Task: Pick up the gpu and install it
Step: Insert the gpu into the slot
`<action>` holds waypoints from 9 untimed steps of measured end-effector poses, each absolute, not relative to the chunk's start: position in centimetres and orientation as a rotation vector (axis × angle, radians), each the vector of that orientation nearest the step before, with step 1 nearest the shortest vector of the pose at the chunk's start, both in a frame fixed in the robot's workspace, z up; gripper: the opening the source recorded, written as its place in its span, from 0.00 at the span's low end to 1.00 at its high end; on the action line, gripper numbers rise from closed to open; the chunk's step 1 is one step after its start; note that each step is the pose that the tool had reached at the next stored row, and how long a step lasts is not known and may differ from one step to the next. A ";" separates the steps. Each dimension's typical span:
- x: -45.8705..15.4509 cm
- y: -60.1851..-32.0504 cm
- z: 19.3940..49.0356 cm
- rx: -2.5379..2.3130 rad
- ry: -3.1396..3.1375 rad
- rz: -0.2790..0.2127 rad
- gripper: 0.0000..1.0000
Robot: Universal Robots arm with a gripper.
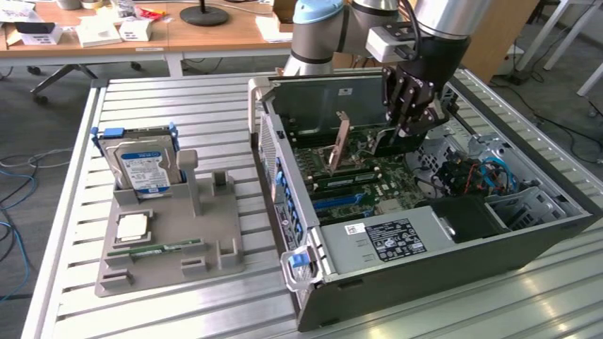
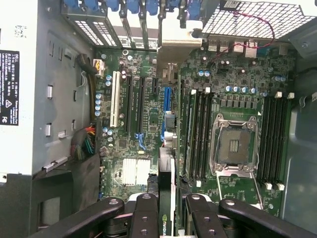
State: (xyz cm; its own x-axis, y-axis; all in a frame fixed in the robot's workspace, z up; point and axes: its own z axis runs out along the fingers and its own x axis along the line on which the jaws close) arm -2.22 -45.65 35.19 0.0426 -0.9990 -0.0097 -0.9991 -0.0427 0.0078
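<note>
My gripper (image 1: pixel 413 126) hangs inside the open computer case (image 1: pixel 282 162), shut on the gpu (image 1: pixel 390 144), a thin black card held on edge just above the motherboard (image 1: pixel 354 176). In the wrist view the gpu (image 2: pixel 167 171) runs edge-on away from my gripper (image 2: pixel 166 210), clamped between the black fingers (image 2: pixel 143 213). Its pale metal bracket (image 2: pixel 181 45) is still short of the case's rear slot openings. The card's edge is still in the air above the blue expansion slot (image 2: pixel 167 99), not touching it.
A grey parts holder (image 1: pixel 222 233) at the exterior view's left carries a silver hard drive (image 1: pixel 141 166), a processor chip (image 1: pixel 132 226) and a green RAM stick (image 1: pixel 155 248). Inside the case are the open CPU socket (image 2: pixel 234 144), the power supply (image 1: pixel 396 236) and cables (image 1: pixel 481 176).
</note>
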 end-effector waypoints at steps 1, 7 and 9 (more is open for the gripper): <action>-2.2 -45.6 35.1 -2.267 2.172 0.020 0.26; -2.2 -45.7 34.7 -2.268 2.173 0.019 0.26; -2.2 -45.6 34.5 -2.268 2.173 0.019 0.26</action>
